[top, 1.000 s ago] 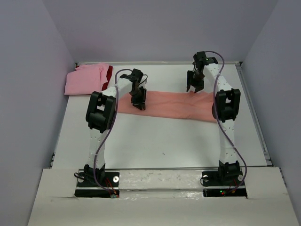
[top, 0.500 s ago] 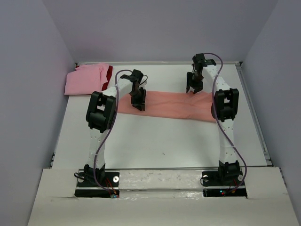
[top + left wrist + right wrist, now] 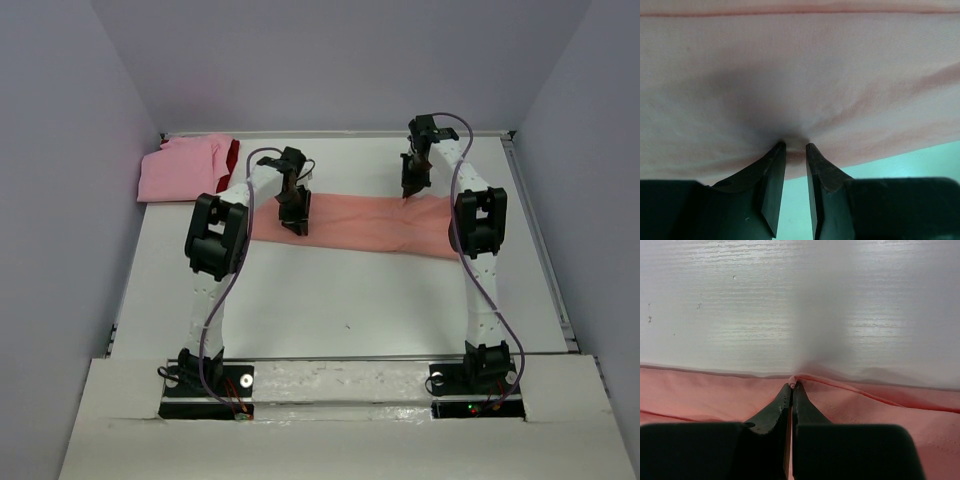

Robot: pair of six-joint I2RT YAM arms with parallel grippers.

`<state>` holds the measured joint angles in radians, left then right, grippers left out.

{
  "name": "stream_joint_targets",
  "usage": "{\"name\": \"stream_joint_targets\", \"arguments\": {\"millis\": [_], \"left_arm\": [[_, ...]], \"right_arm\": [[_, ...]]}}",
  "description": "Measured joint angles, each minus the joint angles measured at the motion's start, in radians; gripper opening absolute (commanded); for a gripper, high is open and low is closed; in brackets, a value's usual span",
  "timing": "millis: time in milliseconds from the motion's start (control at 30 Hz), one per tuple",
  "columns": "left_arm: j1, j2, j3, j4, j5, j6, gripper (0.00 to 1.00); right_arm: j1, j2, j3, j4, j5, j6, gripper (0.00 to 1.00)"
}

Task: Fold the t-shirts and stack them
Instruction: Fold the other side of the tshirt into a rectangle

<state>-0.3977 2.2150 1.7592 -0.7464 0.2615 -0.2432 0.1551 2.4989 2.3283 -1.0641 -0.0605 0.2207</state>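
Note:
A salmon-orange t-shirt [image 3: 360,225] lies as a long folded strip across the middle of the table. My left gripper [image 3: 296,222] is at the strip's left part. In the left wrist view its jaws [image 3: 794,145] stand a little apart on the cloth [image 3: 800,75] near the edge closest to the camera. My right gripper [image 3: 410,190] is at the far edge on the right. Seen from the right wrist, it [image 3: 792,385] is shut with a nub of the shirt's hem [image 3: 715,395] squeezed between the tips. A lighter pink t-shirt [image 3: 180,168] lies over a dark red one [image 3: 233,153] at the back left.
The white table [image 3: 330,290] is walled by grey panels on the left, back and right. Bare white tabletop [image 3: 800,300] lies beyond the shirt's far edge. The pink and red pile sits close to the left arm's reach.
My right gripper has closed from open onto the far edge of the salmon shirt. The left gripper has kept its place and its jaws part open.

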Motion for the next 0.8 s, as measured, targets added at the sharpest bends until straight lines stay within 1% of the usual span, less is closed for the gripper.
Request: {"name": "stream_joint_targets", "arguments": {"millis": [300,800], "left_arm": [[0.000,0.013,0.019,-0.014,0.000,0.000,0.37],[0.000,0.029,0.044,-0.035,0.008,0.000,0.37]], "right_arm": [[0.000,0.000,0.001,0.027,-0.019,-0.002,0.00],[0.000,0.000,-0.008,0.102,-0.175,-0.005,0.00]]}}
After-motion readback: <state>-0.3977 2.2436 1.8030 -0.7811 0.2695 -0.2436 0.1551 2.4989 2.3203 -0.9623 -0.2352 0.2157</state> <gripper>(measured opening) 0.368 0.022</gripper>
